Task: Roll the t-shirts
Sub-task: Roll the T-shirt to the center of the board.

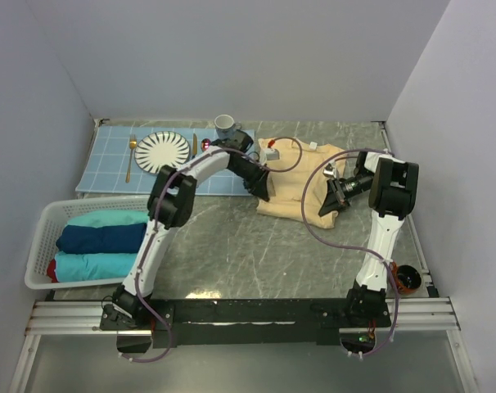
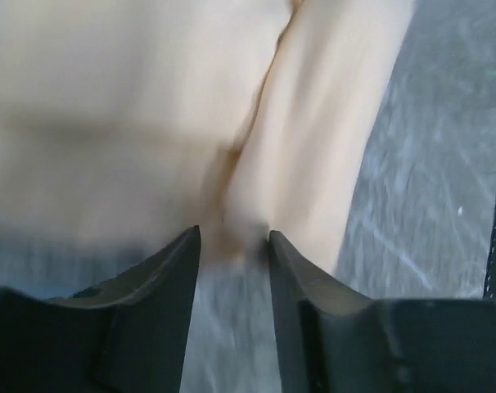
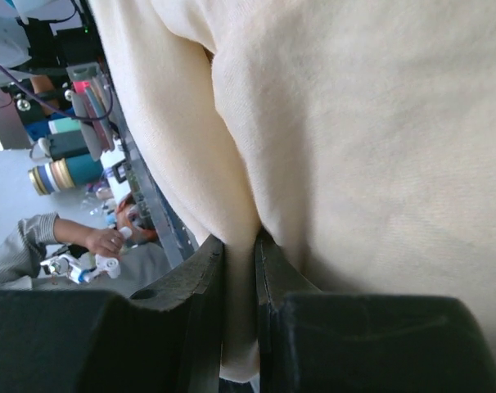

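A pale yellow-tan t-shirt [image 1: 297, 182] lies mostly flat on the grey table between the two arms. My left gripper [image 1: 263, 191] is at its left edge. In the left wrist view the left gripper [image 2: 234, 233] stands open, bare table shows in the gap and the blurred t-shirt [image 2: 150, 123] edge lies just at the tips. My right gripper [image 1: 331, 197] is at the shirt's right side. In the right wrist view the right gripper [image 3: 240, 246] is shut on a fold of the t-shirt [image 3: 371, 131]. Rolled teal [image 1: 101, 219] and navy [image 1: 101, 238] t-shirts lie in a basket.
The white basket [image 1: 42, 228] stands at the left near edge. Behind it lies a light blue grid placemat [image 1: 109, 168] with a plate [image 1: 163, 151], fork [image 1: 131, 157], knife [image 1: 195, 146] and mug [image 1: 225, 125]. White walls close in on three sides.
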`<state>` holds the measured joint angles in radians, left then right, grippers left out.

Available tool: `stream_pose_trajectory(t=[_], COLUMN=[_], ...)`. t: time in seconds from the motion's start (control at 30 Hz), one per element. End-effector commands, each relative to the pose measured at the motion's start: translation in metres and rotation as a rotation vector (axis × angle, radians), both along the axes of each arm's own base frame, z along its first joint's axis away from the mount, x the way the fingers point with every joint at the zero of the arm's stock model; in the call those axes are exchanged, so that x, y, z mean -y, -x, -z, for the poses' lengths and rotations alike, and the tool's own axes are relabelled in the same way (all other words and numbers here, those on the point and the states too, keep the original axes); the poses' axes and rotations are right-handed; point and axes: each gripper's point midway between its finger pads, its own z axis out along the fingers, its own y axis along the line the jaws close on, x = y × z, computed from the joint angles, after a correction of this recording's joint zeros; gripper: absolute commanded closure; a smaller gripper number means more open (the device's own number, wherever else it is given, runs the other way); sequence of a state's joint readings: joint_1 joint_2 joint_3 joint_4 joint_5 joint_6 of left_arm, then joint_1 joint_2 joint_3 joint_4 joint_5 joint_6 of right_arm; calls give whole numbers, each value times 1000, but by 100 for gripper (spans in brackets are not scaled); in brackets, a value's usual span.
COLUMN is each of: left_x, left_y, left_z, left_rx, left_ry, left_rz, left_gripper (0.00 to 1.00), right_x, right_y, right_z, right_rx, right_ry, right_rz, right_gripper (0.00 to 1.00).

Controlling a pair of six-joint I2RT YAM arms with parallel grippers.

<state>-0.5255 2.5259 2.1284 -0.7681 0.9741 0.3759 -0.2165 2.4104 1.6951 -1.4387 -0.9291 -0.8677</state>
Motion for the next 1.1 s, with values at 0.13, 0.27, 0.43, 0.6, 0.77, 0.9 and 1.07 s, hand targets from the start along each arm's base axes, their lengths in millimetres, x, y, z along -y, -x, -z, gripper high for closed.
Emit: stream_pose_trajectory(t=[0.13,0.27,0.43,0.6,0.77,0.9,1.07], left_x=[-39,-8,10,26,35,40,42], left_y=[-17,38,62,56,50,55,63], left_z=[-115,-101,-75,-71,-42,-22,9], left_rx=[793,1040,1319,1541,1576,1549,1500], left_ry=[-44,-72,-39,0,-54,-69,-127], left_rz=[-165,-54,-109,-159,-120,-28,134], left_gripper=[16,19,17,15,16,20,40], right_x=[38,38,38,37,37,37,37], right_y=[29,29,30,30,30,30,29], right_z=[33,33,34,33,34,34,33], right_rx=[-62,-60,-67,-68,-69,-70,-68], right_ry=[195,192,185,178,174,171,170], right_rz=[-125,-124,-126,-134,-139,-138,-137], right_gripper=[94,94,94,94,94,94,94])
